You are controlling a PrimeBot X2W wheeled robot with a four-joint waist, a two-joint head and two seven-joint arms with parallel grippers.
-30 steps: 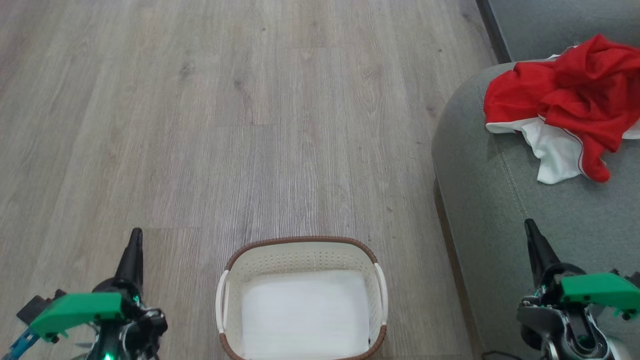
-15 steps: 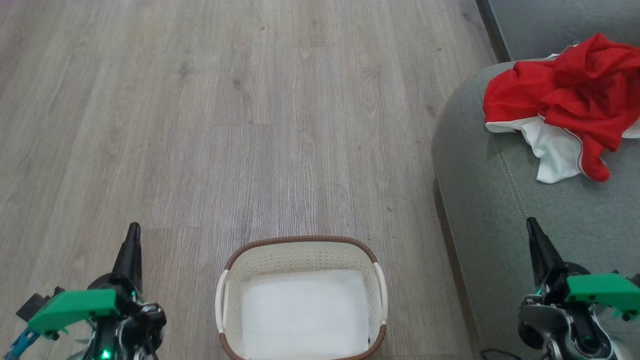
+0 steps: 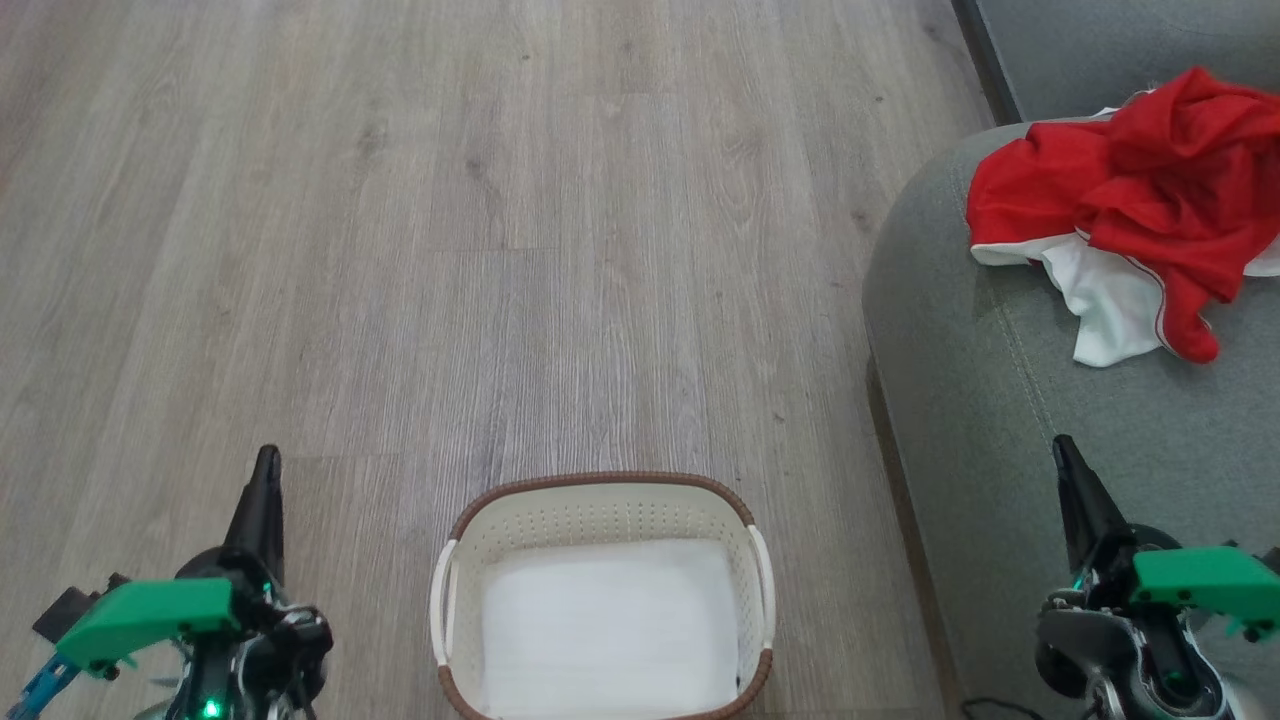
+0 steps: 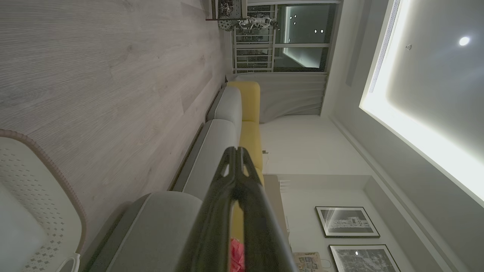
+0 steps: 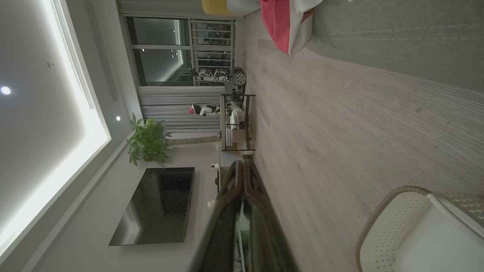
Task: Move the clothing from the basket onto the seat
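The red and white clothing [image 3: 1130, 210] lies crumpled on the grey-green seat [image 3: 1000, 400] at the right; a bit of it [image 5: 287, 22] also shows in the right wrist view. The white basket [image 3: 600, 510] with the brown rim stands on the floor at bottom centre, holding only a white liner. My left gripper [image 3: 266, 462] is shut and empty, left of the basket. My right gripper [image 3: 1062, 447] is shut and empty over the seat's front part. Both pairs of fingertips [image 4: 236, 151] [image 5: 242, 164] meet in the wrist views.
Grey wood floor [image 3: 500, 250] spreads ahead and to the left. A grey and yellow sofa [image 4: 234, 113] runs on past the seat. Far off stand a shelf unit [image 5: 236, 121], a potted plant [image 5: 147, 141] and a dark screen [image 5: 159, 204].
Both grippers rose slightly in the head view in the first half second, then held still. Clothing and basket have not moved.
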